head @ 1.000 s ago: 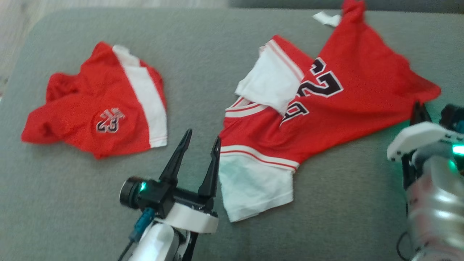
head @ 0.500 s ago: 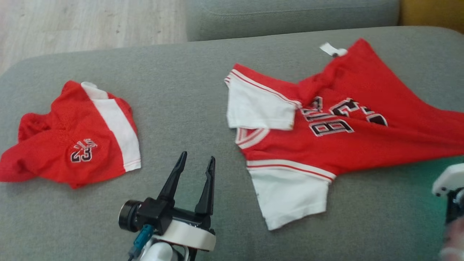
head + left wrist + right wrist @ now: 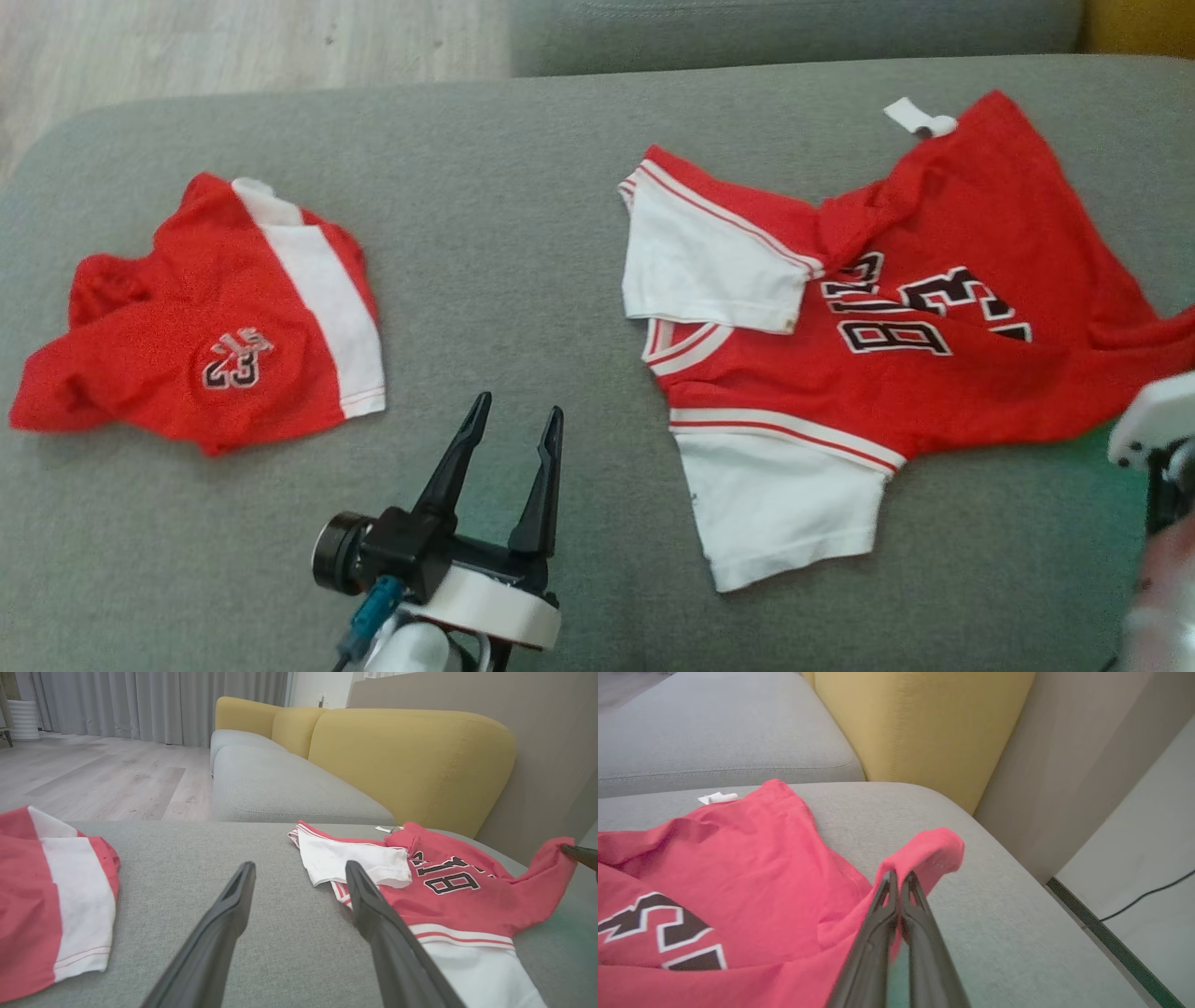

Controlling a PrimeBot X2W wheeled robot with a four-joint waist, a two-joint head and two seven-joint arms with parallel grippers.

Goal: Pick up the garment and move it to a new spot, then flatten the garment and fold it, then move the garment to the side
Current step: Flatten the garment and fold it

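The right hand (image 3: 899, 875) is closed tight, its two dark fingers pinching a corner of the red jersey (image 3: 738, 868). That corner folds over the fingertips and is lifted clear of the seat. The left hand (image 3: 518, 406) is spread wide and grips nothing. It hangs just above bare upholstery, fingers pointing away from the robot.

The surface under both hands is a grey fabric sofa seat (image 3: 523, 233), broad and flat with rounded edges. A second grey seat cushion (image 3: 280, 788) lies ahead of the left hand, with mustard-yellow back cushions (image 3: 406, 760) behind it. Pale wood-look flooring (image 3: 93, 774) spreads ahead and to the left of that hand, ending at long grey curtains (image 3: 140, 704). To the right of the right hand, past the seat's edge, a plain wall panel drops to a light floor where a thin black cable (image 3: 1143, 896) trails.

The jersey lies spread on the seat, running from the right hand's fingertips leftward towards the left hand. Its body is rumpled, with black-and-white lettering (image 3: 924, 313) across it. The nearer white sleeve (image 3: 784, 504) lies flat just to the right of the left hand, not touching it. The farther white sleeve (image 3: 709, 271) is folded over the chest, ahead and to the right of that hand. A small white tag (image 3: 910, 117) sticks out at the jersey's far edge. A pair of red shorts (image 3: 205, 345) with a white side stripe and the number 23 lies crumpled to the left of the left hand, well apart from the jersey.
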